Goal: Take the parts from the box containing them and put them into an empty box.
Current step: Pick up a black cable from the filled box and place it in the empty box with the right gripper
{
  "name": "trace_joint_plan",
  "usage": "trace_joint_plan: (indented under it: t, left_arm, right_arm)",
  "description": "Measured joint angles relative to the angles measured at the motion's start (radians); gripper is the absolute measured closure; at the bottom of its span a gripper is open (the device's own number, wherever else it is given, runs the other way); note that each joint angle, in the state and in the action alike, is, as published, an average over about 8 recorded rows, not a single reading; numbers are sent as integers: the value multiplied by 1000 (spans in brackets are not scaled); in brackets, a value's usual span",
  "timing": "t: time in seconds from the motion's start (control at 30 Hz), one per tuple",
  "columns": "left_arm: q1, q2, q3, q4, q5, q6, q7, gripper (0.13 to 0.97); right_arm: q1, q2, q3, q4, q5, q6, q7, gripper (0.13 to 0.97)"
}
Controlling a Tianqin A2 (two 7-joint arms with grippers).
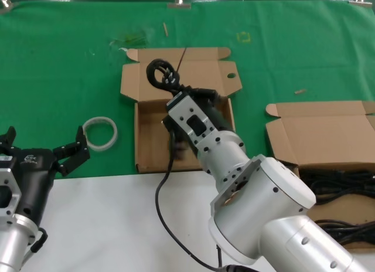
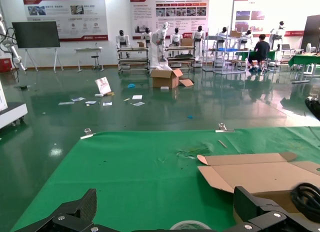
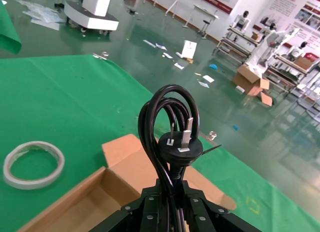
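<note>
The right gripper (image 1: 176, 91) hangs over the empty box (image 1: 151, 144), a squarish brown carton lying near the middle of the green worktop with its lid (image 1: 181, 72) folded back toward the far edge and a small round hole (image 1: 231, 75) in one lid tab. Its fingers are clamped narrow on a bundled power cord (image 1: 160, 72), whose black loops stand up above the fingertips; in the right wrist view the cord's loop (image 3: 169, 122) rises straight out of the jaws with the moulded plug (image 3: 180, 144) and its metal pins facing the camera, above the open carton (image 3: 95, 202). The arm's own black cable trails from the right gripper down across the box's near wall and over the white near part of the worktop. The box containing the remaining cords (image 1: 345, 193) sits at the right edge, its plain lid flap (image 1: 321, 133) open toward the far side, with black cords (image 1: 337, 184) heaped inside. The left gripper (image 1: 41, 149) is parked at the near left corner with its fingers spread wide, holding nothing. A white tape ring (image 1: 99, 133) lies on the green cloth just left of the empty box, between it and the left gripper
</note>
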Motion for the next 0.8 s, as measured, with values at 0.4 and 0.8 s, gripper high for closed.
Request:
trace_joint_plan:
  t: [0.4, 0.8]
  left_arm:
    - [0, 0, 0, 0, 0, 0, 0, 132]
    - [0, 0, 0, 0, 0, 0, 0, 132]
  right_arm:
    - [32, 17, -72, -52, 0, -26, 95, 893]
    - [21, 51, -82, -67, -1, -19, 117, 893]
